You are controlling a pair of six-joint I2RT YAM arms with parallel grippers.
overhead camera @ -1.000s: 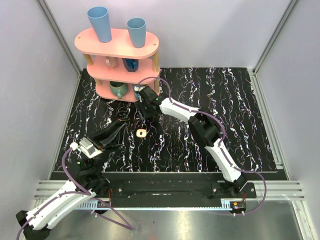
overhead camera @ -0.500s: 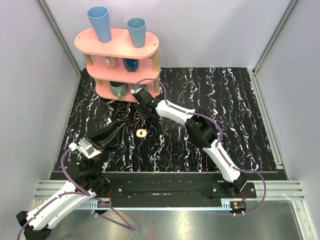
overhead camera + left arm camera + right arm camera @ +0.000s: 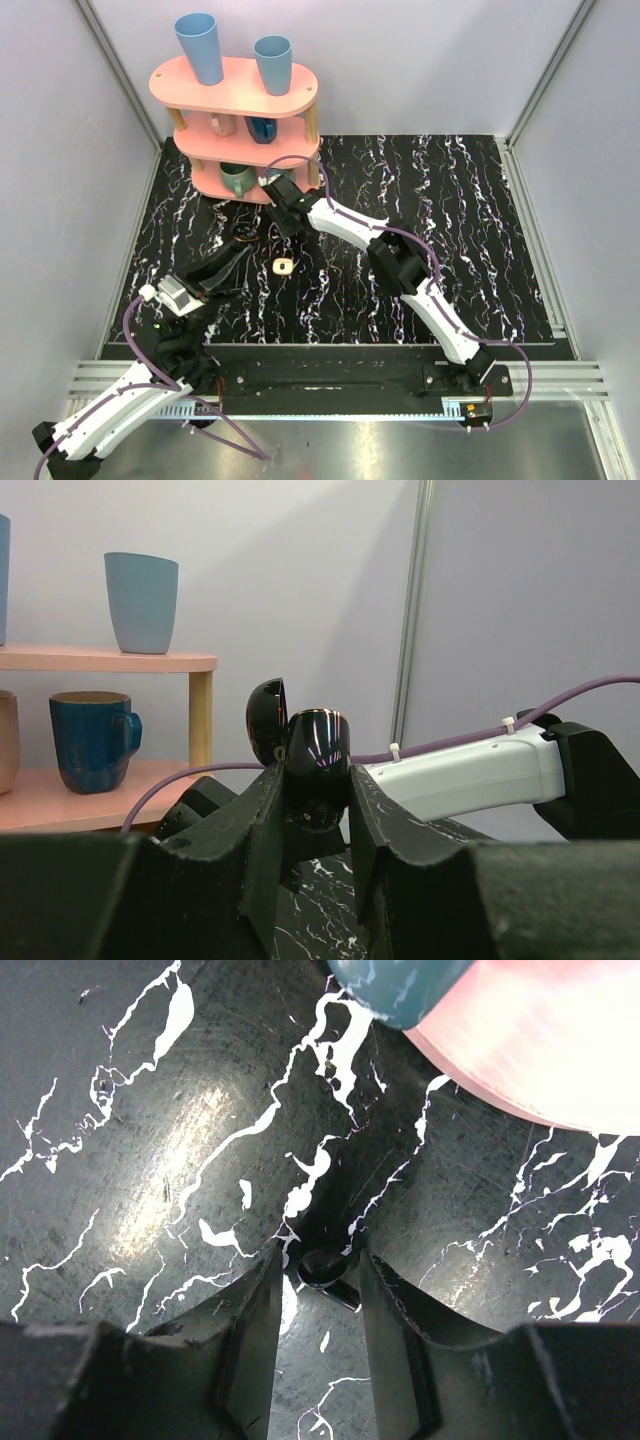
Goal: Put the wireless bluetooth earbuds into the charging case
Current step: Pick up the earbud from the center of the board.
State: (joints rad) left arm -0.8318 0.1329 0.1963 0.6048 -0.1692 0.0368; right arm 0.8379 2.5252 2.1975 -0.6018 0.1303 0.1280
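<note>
my right claw (image 3: 321, 1258) is down on the black marbled table (image 3: 130, 1110), right by the foot of the pink shelf (image 3: 530, 1050). its fingers stand either side of one earbud (image 3: 324, 1270). the gap is narrow, and i cannot tell whether the pads already pinch it.

to do this pick well i should keep the bud centred between the fingers and squeeze gently so it doesn't squirt out sideways. then i lift straight up before swinging clear of the shelf foot and the teal mug (image 3: 400, 982) on it.

the bud looks dark and glossy from here, tiny and rounded, with a short stub pointing toward one finger. i reckon the hold will be slippery.

my left claw (image 3: 315, 792) is clamped on the charging case (image 3: 318, 752), with the lid (image 3: 265, 718) swung open. the case is shiny black outside, and its pockets face away from that camera.

a small cream piece (image 3: 283, 266) lies on the table between my two claws, apart from both.
</note>
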